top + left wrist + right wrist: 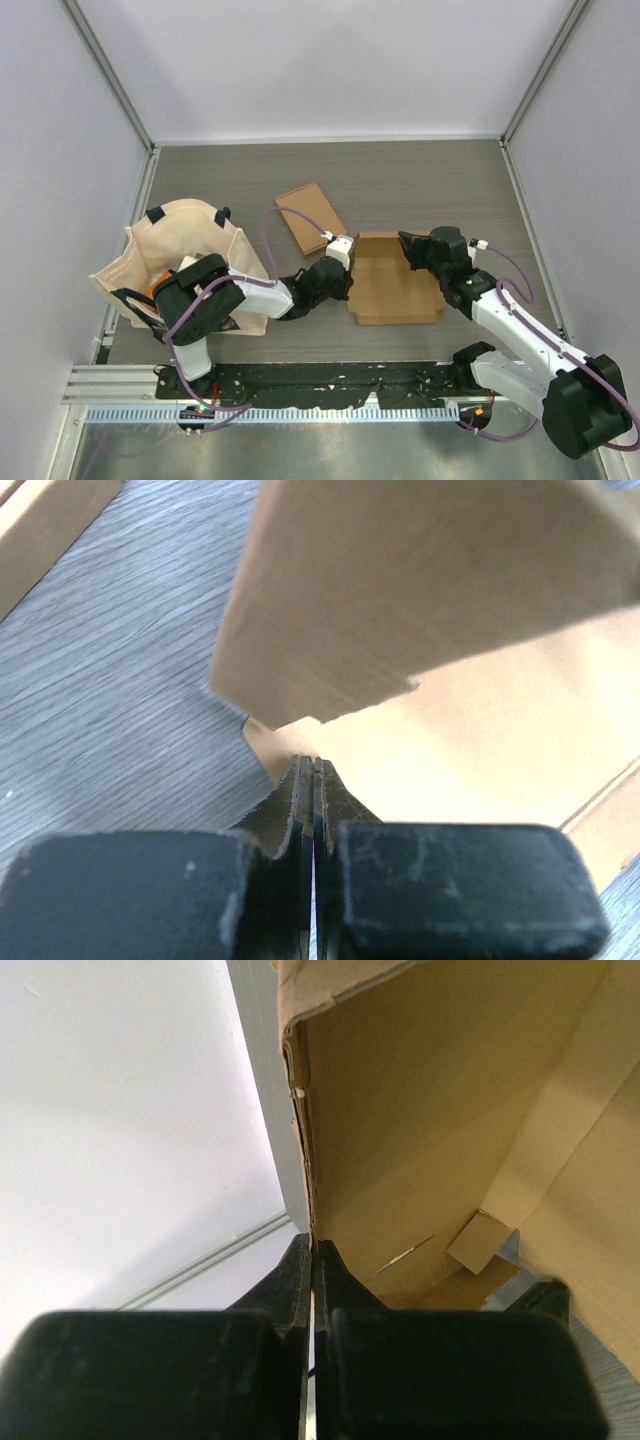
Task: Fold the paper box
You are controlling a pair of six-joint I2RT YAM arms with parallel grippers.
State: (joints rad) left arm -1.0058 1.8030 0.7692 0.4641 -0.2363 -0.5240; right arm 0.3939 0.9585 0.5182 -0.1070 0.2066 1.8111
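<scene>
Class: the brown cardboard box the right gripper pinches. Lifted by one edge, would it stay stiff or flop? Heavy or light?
Probably light: the paper box is thin sheet, its wall fitting between the right gripper's shut fingers. Likely stiff within panels yet hinging at creases: one flap stands raised by the left gripper. Unpinned, it might slide on the table.

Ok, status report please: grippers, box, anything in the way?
Left gripper shut beside box, left edge. Right gripper shut on its back wall. Box partly folded. Flat cardboard and bag lie apart.
</scene>
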